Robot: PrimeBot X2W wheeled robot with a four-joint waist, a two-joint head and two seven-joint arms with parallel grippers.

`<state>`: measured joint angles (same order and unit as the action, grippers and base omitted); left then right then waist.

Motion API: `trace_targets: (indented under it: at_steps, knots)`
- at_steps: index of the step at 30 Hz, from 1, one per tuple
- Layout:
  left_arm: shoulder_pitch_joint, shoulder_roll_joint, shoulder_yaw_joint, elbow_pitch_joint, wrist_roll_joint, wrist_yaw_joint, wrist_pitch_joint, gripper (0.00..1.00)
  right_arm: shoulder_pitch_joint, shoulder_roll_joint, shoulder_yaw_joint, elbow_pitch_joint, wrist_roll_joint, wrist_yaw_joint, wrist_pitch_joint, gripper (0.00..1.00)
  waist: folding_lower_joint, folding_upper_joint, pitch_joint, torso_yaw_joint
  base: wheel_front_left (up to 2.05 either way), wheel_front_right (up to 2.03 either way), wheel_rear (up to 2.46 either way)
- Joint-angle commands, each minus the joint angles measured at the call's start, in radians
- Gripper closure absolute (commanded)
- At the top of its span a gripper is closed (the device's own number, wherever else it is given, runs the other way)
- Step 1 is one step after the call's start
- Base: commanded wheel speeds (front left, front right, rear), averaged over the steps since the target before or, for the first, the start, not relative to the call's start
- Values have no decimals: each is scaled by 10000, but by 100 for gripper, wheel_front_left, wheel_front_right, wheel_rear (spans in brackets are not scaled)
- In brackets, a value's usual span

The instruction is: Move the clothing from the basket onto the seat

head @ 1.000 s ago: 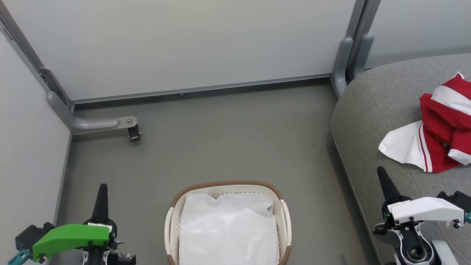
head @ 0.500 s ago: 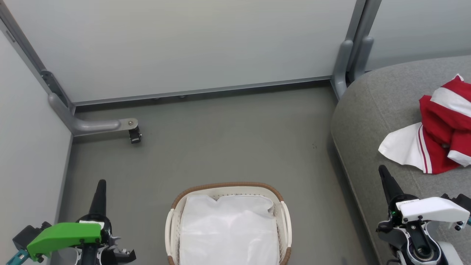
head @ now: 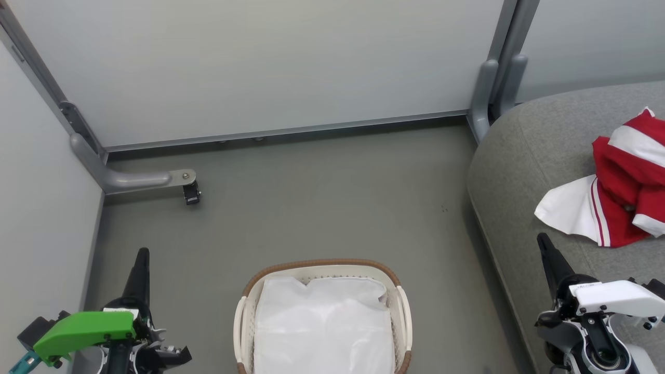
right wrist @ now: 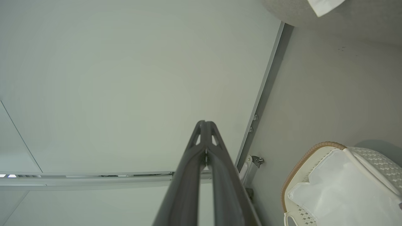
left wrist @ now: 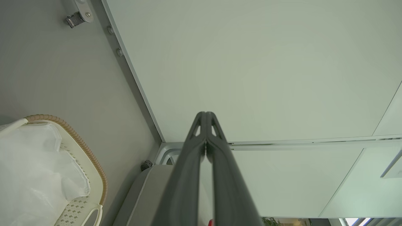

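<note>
A: State of the left fingers?

B: Pressed shut, tip against tip, gripping nothing. Pointing forward above bare grey floor.

A: And the right fingers?

B: Likewise closed flat together, empty. From the head view, tips seen against the rounded edge of the grey seat.

A: Whereabouts of the clothing?

B: On the seat, ahead of the right fingers and off to their right, near but not touching. Red heap, with a white panel spread on the side toward those fingers and thin red-white stripes along that panel's edge. Well apart from the left fingers, far over on their right.

A: Basket?

B: On the floor between the two sets of fingers, a little farther back than either tip, apart from both. Brown woven-look rim, white perforated wall, a white handle on each side.

A: Inside it?

B: Plain white liner sheet, crumpled, covering what shows of the interior.

A: Beyond the tips?

B: Pale wall panel straight ahead of both sets. At its base, a grey bracket foot, ahead of the left fingers and close to their line.
</note>
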<state>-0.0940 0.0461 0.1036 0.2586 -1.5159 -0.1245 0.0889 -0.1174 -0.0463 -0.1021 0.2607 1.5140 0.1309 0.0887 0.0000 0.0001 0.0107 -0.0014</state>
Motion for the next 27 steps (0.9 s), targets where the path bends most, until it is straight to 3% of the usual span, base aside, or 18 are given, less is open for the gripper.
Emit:
trace_targets:
  at_steps: [1,13,27]
  knots:
    - [-195,68,68,-87,-225,-87,67,100,84,-60,-49,-91,216,-2,91,100,0,-1,-8,2,0,0,0]
    - [-221,72,130,-158,-999,-90,281,100,144,-67,-141,-196,1007,-3,299,100,0,-1,-72,13,0,0,0]
    - [-196,71,126,-148,-983,-88,293,100,146,-66,-139,-192,1007,-3,280,100,0,-1,-76,14,0,0,0]
